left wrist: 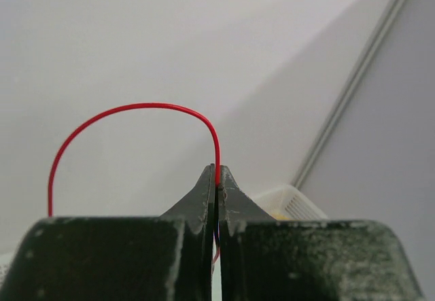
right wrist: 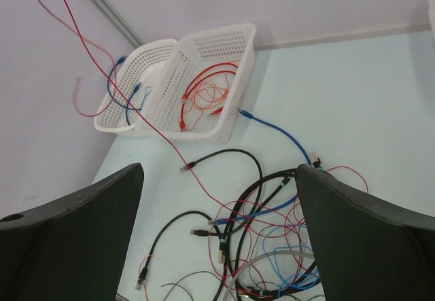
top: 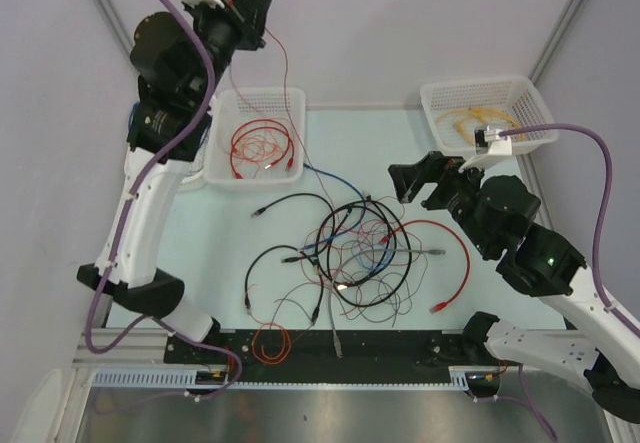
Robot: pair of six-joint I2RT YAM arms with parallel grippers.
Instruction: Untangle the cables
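Observation:
The cables lie in a jumble on the table's middle: black, blue, red and thin reddish-brown wires looped through one another. My left gripper is raised high at the back left, shut on a thin red wire that arcs out of its closed tips. That thin red wire slants down past the baskets into the jumble. My right gripper hovers just right of the jumble. The right gripper is wide open, with nothing between its fingers.
A white basket at the back left holds a coiled red cable. Beside it in the right wrist view, a second basket holds a blue cable. A basket at the back right holds a yellow cable. An orange wire lies at the front edge.

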